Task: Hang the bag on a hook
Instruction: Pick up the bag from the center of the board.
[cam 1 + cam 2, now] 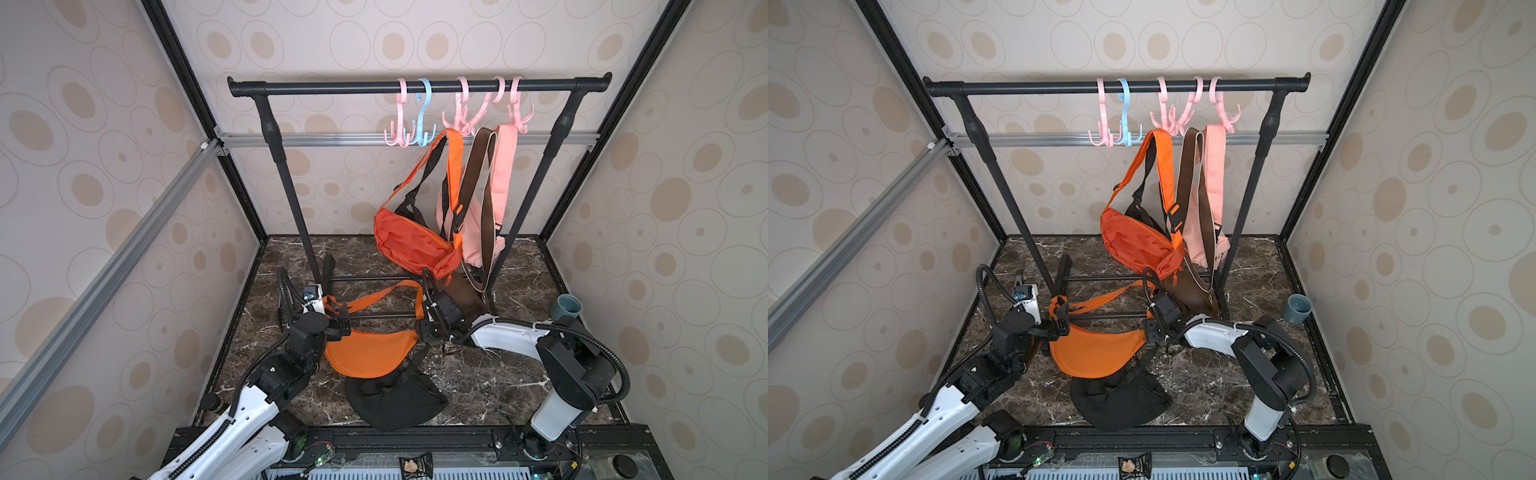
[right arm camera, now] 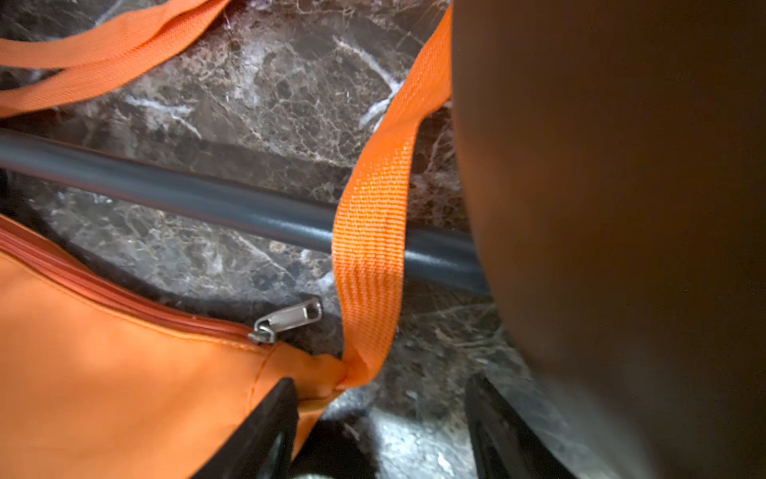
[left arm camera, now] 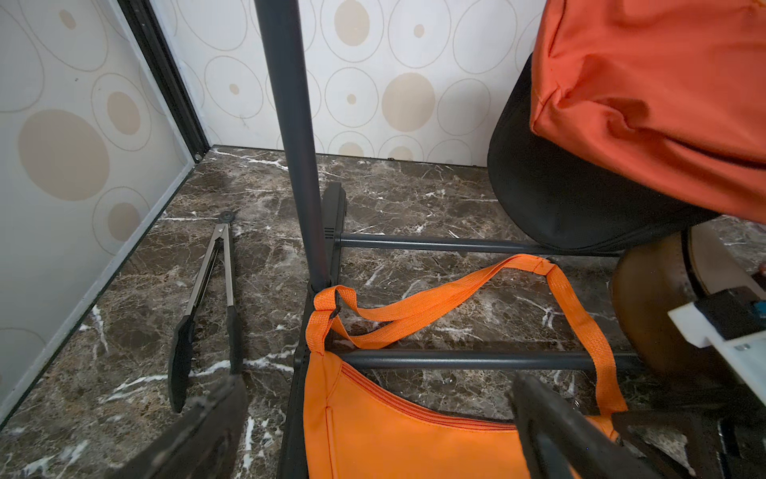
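**Marble floor, orange bag down by the rack base**

Marble floor (image 1: pixel 478 374): orange bag (image 1: pixel 370 353) lies flat, strap (image 3: pixel 435 298) draped over rack (image 1: pixel 415 86) base bar. Left gripper (image 3: pixel 373 414) jaws wide apart over bag. Right gripper (image 2: pixel 381 419) jaws apart at strap corner, nothing clamped.

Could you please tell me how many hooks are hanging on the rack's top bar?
5, in a row along the bar: pink hook, blue hook, then three more pink, clustered above the hung bags. None appears hidden.
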